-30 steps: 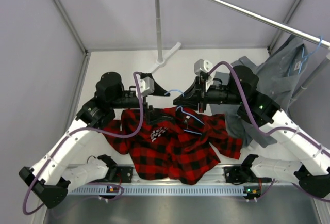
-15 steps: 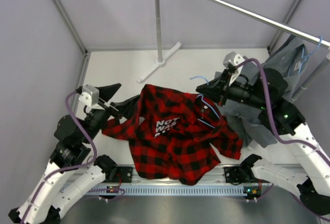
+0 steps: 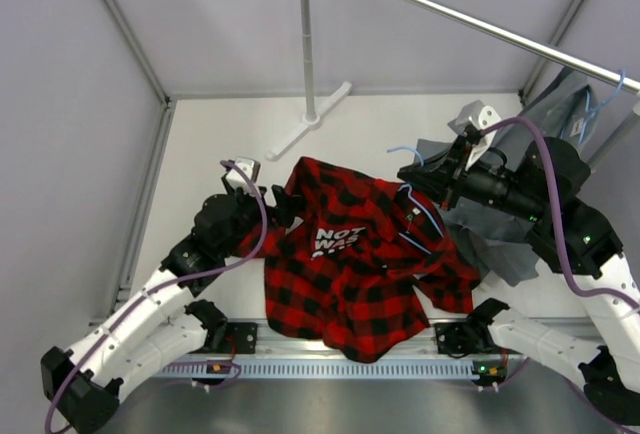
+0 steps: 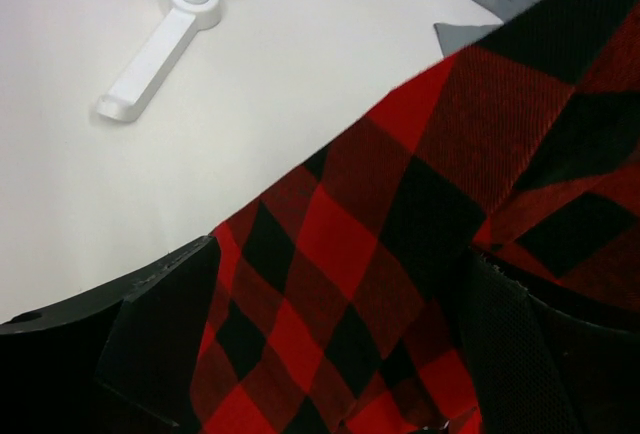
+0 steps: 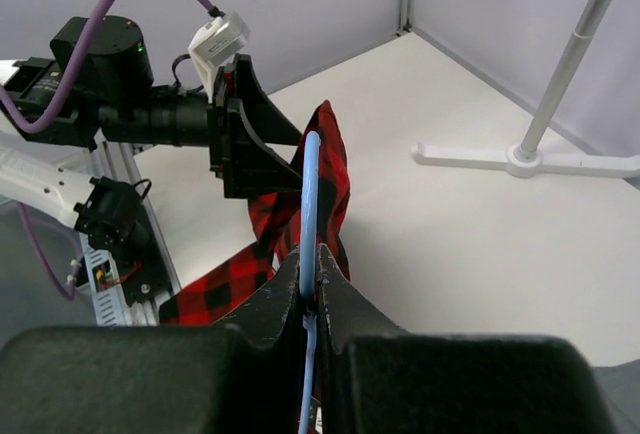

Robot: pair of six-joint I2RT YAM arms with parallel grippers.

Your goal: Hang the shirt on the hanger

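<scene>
**Mounting rail** (image 3: 340, 362): runs along the near edge of the counter (image 3: 220, 144). Both arm bases are bolted to it.

**Shirt** (image 3: 345, 274): red-and-black buffalo-plaid flannel, crumpled at mid-counter. Its near hem reaches the rail. The plaid itself faces up, with white block lettering (image 3: 335, 239) whose top line reads "NOT". The right shoulder area is bunched up around the hanger.

**Left pincer** (image 4: 340, 259): sits at the shirt's left edge with jaws spread wide. Plaid cloth lies loose between the two fingers and is not pinched.

**Right pincer** (image 5: 311, 254): clamped tight on the thin wire of the hanger, above the shirt's right side.

**Hanger** (image 5: 311, 184): light blue. One arm runs forward from the right pincer into the plaid folds, and the curved hook pokes out on the far side. How far the frame sits inside the shirt cannot be told.

**Grey cloth** (image 3: 485, 244): lies on the counter beneath the right arm, just beside the shirt.

**Garment rack**: a white foot (image 3: 300, 126) and pole (image 3: 305, 34) at the far middle, with a bar (image 3: 460, 16) slanting right.

**Grey garment** (image 3: 545, 129): far right, on a second blue hanger (image 3: 592, 104) below the bar.
</scene>
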